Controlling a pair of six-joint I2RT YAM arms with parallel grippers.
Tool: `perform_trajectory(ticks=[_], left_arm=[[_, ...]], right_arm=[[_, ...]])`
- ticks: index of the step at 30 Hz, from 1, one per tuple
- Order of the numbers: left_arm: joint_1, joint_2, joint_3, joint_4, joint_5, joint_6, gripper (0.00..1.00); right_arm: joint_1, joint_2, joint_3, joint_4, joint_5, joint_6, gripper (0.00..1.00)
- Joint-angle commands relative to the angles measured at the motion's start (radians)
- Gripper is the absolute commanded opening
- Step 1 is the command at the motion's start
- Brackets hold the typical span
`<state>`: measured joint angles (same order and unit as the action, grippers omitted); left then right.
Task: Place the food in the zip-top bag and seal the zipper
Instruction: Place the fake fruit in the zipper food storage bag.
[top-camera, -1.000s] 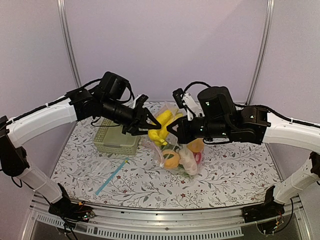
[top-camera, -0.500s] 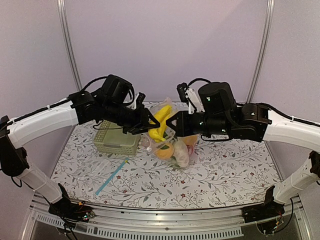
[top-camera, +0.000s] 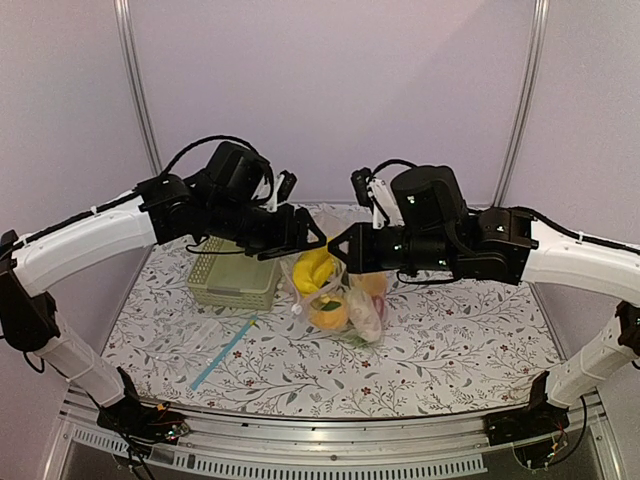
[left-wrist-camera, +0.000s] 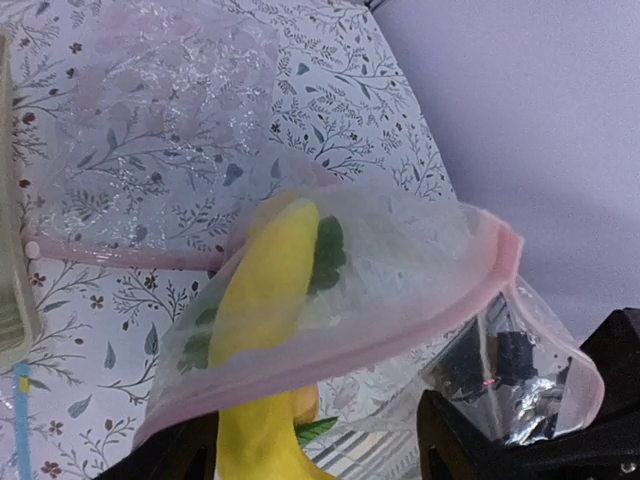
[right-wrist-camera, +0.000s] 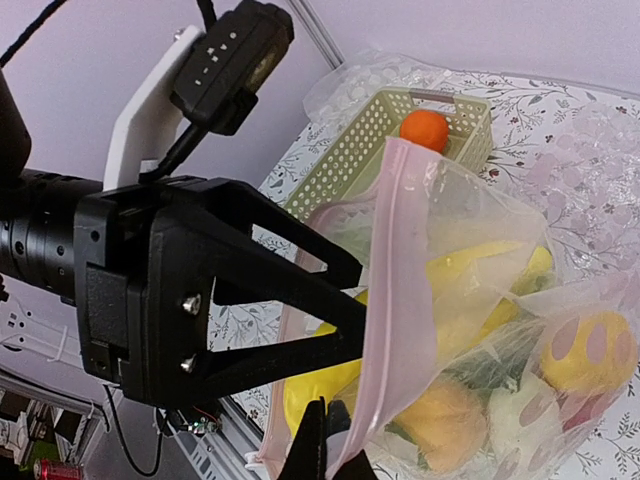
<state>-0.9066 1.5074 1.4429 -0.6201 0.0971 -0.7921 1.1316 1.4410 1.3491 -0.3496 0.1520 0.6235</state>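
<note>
Pinching, my right pincer (right-wrist-camera: 325, 447): the jaws are fully closed on the zipper (right-wrist-camera: 392, 250), gripping the near end of the pink strip. From there the strip runs up and away from my fingertips.
My left pincer (right-wrist-camera: 362, 303): the jaws are spread wide and hold nothing that I can make out. Both black fingers point into the bag's mouth, with their tips just beside the pink strip. I cannot tell whether a tip touches the plastic.
Zip-top bag (top-camera: 338, 300): it hangs mouth-up just to the right of the basket (top-camera: 215, 278) in the overhead view. My two pincers meet at its top edge. I cannot tell whether its bottom rests on the table (top-camera: 450, 350).
Mouth of the bag: it is not sealed. In my left wrist view the pink strip bows into a broad arc with a gap beneath it.
Food inside the bag: the banana (left-wrist-camera: 265, 290) stands nearly on end, its tip reaching up to the mouth, and the greens (left-wrist-camera: 328, 255) are pressed against it. Lower down lie an orange-coloured fruit (right-wrist-camera: 440, 420) and a yellow fruit with pink patches (right-wrist-camera: 590, 350).
Food outside the bag: a small orange (right-wrist-camera: 424, 127) lies inside the basket, at the end farthest from my right wrist camera.
Flat bag with blue strip (top-camera: 225, 352): it lies flat on the table, on the basket's near side, toward my arm bases.
</note>
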Motion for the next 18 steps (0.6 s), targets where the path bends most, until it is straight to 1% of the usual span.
perform_trajectory(ticks=[1, 5, 9, 13, 18], left_arm=[[-0.012, -0.018, 0.046, 0.021, 0.05, 0.124, 0.71], [-0.012, -0.067, 0.051, 0.062, 0.125, 0.2, 0.73], [-0.012, -0.16, 0.022, 0.094, 0.132, 0.28, 0.75], [-0.013, -0.266, -0.066, 0.121, 0.074, 0.352, 0.75], [-0.027, -0.36, -0.219, 0.179, -0.026, 0.333, 0.74]], right_arm=[[0.008, 0.016, 0.027, 0.014, 0.062, 0.013, 0.0], [-0.011, 0.023, 0.027, -0.017, 0.108, 0.025, 0.0], [-0.042, 0.02, 0.024, -0.033, 0.137, 0.06, 0.0], [-0.065, 0.008, 0.024, -0.037, 0.192, 0.102, 0.0], [-0.082, -0.014, 0.025, -0.034, 0.298, 0.158, 0.0]])
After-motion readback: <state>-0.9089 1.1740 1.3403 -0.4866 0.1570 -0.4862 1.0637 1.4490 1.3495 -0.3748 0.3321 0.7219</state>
